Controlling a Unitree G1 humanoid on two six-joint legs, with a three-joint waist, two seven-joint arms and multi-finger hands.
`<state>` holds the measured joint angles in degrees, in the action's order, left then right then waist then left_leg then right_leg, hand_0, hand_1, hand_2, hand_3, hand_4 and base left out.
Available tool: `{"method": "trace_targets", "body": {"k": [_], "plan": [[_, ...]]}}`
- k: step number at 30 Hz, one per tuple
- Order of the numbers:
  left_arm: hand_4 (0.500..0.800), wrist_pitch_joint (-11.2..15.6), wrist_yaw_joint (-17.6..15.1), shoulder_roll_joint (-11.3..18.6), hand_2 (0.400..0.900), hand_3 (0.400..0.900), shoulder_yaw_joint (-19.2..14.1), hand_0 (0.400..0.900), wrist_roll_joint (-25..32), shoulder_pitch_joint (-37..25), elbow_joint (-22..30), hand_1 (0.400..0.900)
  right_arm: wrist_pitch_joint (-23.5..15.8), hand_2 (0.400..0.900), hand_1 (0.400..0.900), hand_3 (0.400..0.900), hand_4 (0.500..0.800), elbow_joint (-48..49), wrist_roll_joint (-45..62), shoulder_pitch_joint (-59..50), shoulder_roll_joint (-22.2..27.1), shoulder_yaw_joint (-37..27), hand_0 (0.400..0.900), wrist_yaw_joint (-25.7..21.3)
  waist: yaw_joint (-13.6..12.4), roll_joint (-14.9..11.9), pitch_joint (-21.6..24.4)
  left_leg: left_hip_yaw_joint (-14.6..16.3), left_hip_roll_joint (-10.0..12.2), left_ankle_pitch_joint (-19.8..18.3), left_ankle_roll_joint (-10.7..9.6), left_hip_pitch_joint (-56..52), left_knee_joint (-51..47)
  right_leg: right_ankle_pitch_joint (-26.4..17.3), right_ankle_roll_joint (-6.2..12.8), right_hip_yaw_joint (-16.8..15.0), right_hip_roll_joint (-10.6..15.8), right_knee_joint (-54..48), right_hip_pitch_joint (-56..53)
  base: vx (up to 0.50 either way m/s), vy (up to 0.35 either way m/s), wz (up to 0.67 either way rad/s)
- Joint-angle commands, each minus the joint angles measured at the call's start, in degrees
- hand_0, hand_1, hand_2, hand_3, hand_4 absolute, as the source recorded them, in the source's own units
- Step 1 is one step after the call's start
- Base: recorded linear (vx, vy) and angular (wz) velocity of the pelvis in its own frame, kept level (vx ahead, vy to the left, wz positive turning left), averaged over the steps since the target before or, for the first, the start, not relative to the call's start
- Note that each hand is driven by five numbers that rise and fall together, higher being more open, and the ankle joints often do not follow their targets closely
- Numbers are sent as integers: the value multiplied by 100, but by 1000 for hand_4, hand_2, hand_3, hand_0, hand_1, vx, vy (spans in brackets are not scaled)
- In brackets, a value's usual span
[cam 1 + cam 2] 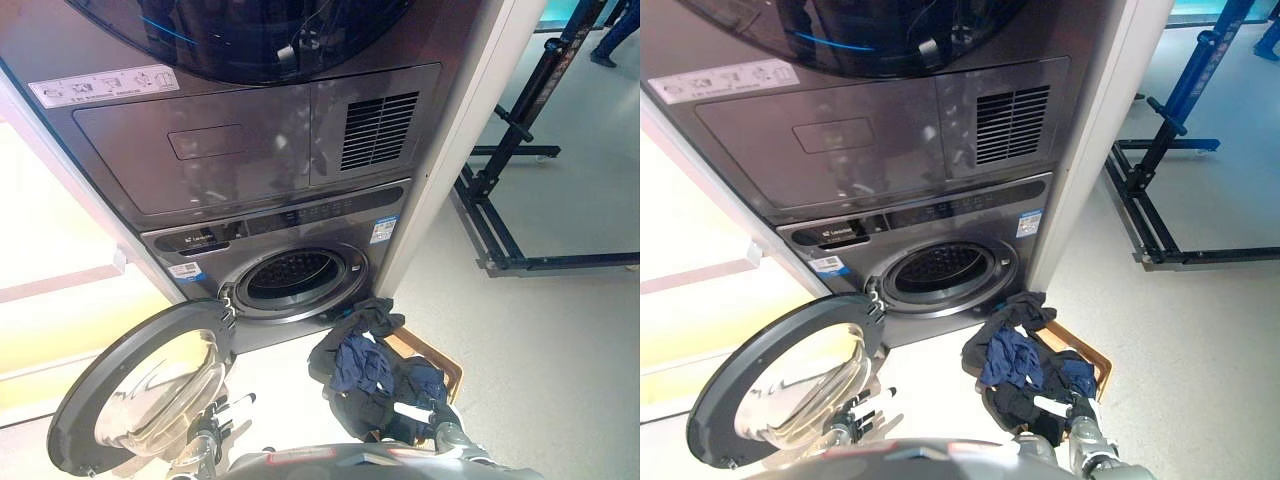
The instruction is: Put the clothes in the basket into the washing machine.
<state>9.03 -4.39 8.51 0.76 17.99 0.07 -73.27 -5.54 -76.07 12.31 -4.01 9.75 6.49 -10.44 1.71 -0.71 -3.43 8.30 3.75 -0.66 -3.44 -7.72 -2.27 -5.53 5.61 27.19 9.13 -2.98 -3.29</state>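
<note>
The washing machine's round drum opening [295, 278] faces me low at the centre. Its door [145, 385] hangs wide open to the left, glass side up. A brown basket [445, 368] stands on the floor to the right of the opening. Dark and blue clothes [365, 365] are heaped in it and spill over its near-left rim towards the machine. My right hand [432, 418] is at the near edge of the heap, against the dark cloth. My left hand [218, 425] is at the bottom, beside the door's near edge, fingers straight and empty.
A second machine with a dark glass door [240, 35] is stacked above the washer. A pale panel [455, 150] flanks the machines on the right. A black metal stand [505, 190] sits on the floor at right. A person's leg [615, 35] shows top right.
</note>
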Motion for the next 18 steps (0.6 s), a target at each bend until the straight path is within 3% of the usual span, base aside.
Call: {"method": "trace_targets", "body": {"k": [1, 6, 11, 18], "plan": [[800, 318, -8, 24, 900, 900, -95, 900, 65, -204, 39, 900, -273, 900, 900, 900, 800, 72, -96, -496, 57, 58, 900, -76, 21, -121, -117, 34, -233, 199, 13, 379, 30, 160, 444, -39, -26, 111, -108, -28, 11, 4], [800, 487, -134, 116, 900, 900, 64, 900, 257, -253, 776, 900, -239, 900, 900, 900, 800, 550, -524, -815, 252, 330, 900, -289, -63, -132, -532, -74, -266, 243, 53, 836, 237, 155, 429, -35, 35, 355, 349, -120, 4, 8], [800, 829, -429, 378, 900, 900, 421, 900, 391, -204, 2477, 900, -245, 900, 900, 900, 800, 1343, -1149, -1417, 625, 729, 900, -674, -169, -89, -1255, -279, -332, 328, 88, 1726, 647, 65, 404, -73, 214, 676, 1219, -258, 10, 6], [800, 1144, -735, 708, 900, 900, 884, 900, 291, -221, 4389, 900, -115, 900, 900, 900, 800, 1270, -1914, -2655, 1137, 1195, 900, -1211, -413, 131, -1831, -398, -354, 442, 147, 2864, 954, -28, 339, -127, 384, 1219, 2609, -192, 39, 5]]}}
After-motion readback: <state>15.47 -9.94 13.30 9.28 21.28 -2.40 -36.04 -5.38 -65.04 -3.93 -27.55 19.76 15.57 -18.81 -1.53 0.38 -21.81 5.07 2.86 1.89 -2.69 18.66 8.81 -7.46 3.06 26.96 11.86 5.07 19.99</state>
